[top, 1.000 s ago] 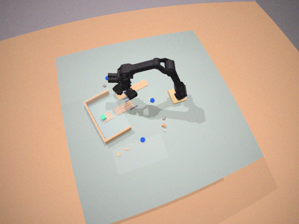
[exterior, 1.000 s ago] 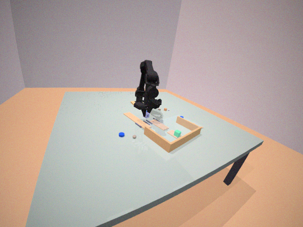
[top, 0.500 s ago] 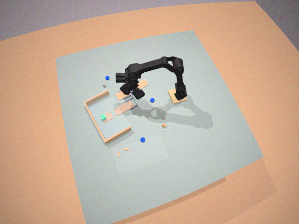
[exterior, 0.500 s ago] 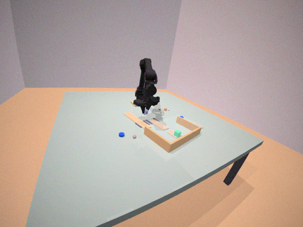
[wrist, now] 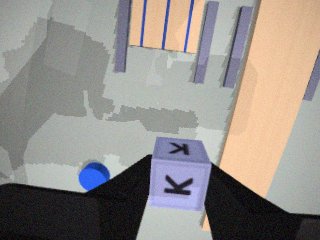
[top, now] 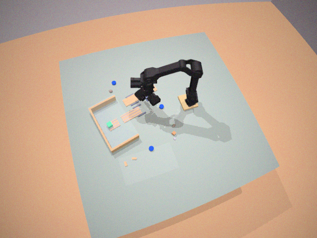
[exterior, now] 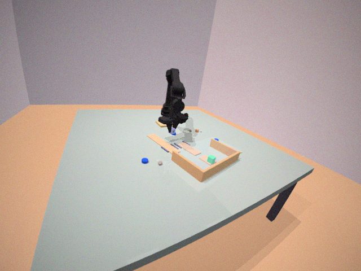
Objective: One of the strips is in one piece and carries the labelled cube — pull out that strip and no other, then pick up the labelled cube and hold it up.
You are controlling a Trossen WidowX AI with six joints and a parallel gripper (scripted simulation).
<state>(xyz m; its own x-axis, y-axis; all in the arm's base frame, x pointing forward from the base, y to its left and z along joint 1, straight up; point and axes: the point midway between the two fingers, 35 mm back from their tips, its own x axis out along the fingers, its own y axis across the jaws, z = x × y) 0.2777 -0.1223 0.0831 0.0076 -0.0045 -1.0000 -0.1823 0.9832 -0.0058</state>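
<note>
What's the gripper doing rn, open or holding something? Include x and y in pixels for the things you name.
Gripper (exterior: pixel 172 131) (wrist: pixel 177 163): closed on the lavender K cube (exterior: pixel 173 130) (wrist: pixel 179 186), held above the table.

I see a robot test room: a black arm (top: pixel 174 69) (exterior: pixel 174 93) on a table (top: pixel 209 158) (exterior: pixel 116 198) between plain walls (top: pixel 77 12) (exterior: pixel 116 52).
</note>
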